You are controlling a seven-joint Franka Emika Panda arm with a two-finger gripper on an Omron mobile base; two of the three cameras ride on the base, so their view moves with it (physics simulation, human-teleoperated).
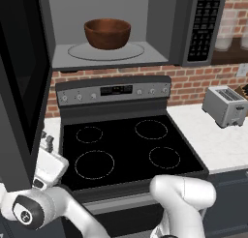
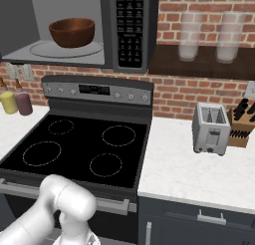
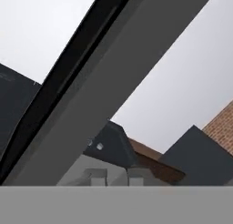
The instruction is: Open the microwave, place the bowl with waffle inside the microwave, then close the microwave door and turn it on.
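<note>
Right now, with the bowl [image 1: 107, 33] already sitting on the turntable inside the microwave [image 1: 160, 26], your gripper [image 3: 114, 176] is nearing the open microwave door [image 1: 22, 82], its fingers looking nearly together, so you're risking slipping off its edge mid-swing.

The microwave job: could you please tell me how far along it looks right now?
Done: the microwave stands open and the bowl sits on its turntable; the waffle can't be seen from here. In hand: the arm reaches to the open microwave door, the hand's fingers close by its edge. Left: swinging the door shut and pressing the keypad.
</note>
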